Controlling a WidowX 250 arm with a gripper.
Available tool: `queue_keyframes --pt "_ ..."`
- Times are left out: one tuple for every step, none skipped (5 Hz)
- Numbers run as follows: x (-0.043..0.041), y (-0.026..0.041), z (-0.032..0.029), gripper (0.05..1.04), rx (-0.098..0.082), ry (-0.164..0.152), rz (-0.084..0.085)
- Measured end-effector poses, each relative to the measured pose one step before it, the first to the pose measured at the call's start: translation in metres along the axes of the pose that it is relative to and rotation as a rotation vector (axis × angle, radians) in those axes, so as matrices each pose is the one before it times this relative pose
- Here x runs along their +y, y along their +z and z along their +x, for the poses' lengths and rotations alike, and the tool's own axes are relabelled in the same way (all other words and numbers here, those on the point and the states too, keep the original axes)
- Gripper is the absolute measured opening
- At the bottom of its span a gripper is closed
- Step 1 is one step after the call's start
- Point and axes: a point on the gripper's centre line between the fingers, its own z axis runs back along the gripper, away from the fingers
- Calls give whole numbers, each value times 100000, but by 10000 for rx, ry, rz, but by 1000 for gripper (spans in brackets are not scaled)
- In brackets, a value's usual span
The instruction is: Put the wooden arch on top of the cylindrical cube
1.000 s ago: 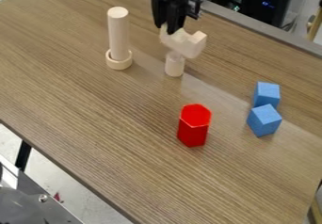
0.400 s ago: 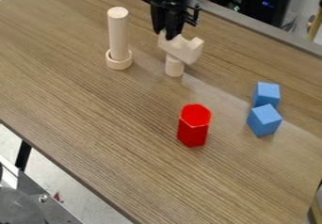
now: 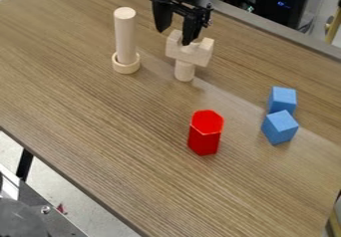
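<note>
- Pincer point(image 3: 174, 37) of mine, at twelve o'clock, is wide open, holding nothing.
- Wooden arch point(image 3: 190, 54) rests on the cylinder point(image 3: 184, 72).
- Blue cubes point(image 3: 278, 128) lie at its four o'clock.

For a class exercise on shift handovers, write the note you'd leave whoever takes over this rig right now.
Gripper: open, right above the arch, one finger at its notch.
Wooden arch: on top of the upright cylinder, notch up.
Done: the arch looks placed.
Left: probably just raise the gripper clear, gently, as the narrow support could tip.
</note>
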Motion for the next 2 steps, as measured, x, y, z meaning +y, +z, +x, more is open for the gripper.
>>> queue_keyframes --pt "-40 930 -407 1005 -120 106 -60" --pt "28 3468 -413 1001 -715 183 -196"
